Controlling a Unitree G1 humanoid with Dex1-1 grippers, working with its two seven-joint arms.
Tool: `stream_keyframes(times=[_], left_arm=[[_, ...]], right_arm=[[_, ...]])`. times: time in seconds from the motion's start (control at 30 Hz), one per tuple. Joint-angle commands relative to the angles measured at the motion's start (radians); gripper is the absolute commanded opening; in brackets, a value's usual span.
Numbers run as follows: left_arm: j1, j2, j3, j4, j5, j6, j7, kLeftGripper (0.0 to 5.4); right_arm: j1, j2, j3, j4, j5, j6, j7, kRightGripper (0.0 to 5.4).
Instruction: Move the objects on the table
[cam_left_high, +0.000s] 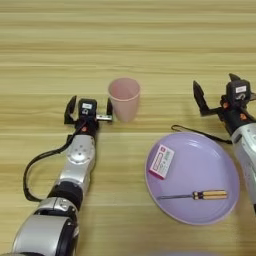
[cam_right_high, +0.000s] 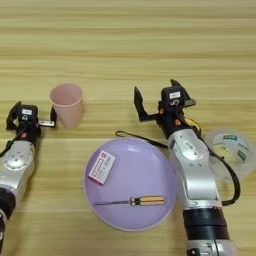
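Observation:
A pale pink cup (cam_left_high: 124, 99) stands upright left of centre on the table (cam_left_high: 128, 35). My left gripper (cam_left_high: 89, 109) is open just left of the cup; its right finger (cam_left_high: 109, 107) is close against the cup's side, and the cup is outside the jaws. A lilac plate (cam_left_high: 200, 165) lies at the front right. On it are a pink-and-white box (cam_left_high: 161, 161) and a screwdriver (cam_left_high: 200, 195) with a yellow-black handle. My right gripper (cam_right_high: 156, 95) is open and empty, behind the plate's far edge.
A roll of clear tape (cam_right_high: 232, 147) lies flat to the right of my right arm. A black strap lies along the plate's far rim. A cable (cam_left_high: 30, 170) loops left of my left forearm.

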Motion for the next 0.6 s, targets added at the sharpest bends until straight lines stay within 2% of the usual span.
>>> stream_keyframes(times=[0.03,0.23,0.4,0.5,0.6], left_arm=[[-0.014,0.018,0.020,-0.019,-0.024,0.007,-0.018,5.36],[-0.012,0.037,0.046,-0.025,-0.036,0.009,-0.017,5.36],[0.001,0.031,0.049,-0.031,-0.035,0.005,-0.017,5.36],[0.013,0.017,0.044,-0.050,-0.031,0.006,-0.012,5.36],[0.021,0.007,0.039,-0.067,-0.025,0.008,-0.003,5.36]], right_arm=[[0.005,-0.007,0.002,0.008,-0.002,-0.005,0.007,5.40],[0.014,-0.015,0.002,0.003,-0.003,-0.009,0.017,5.40],[0.041,-0.037,-0.004,-0.047,-0.002,0.002,0.035,5.40],[0.079,-0.087,0.002,-0.127,-0.015,0.024,0.068,5.40],[0.128,-0.167,-0.015,-0.225,0.000,0.080,0.128,5.40]])
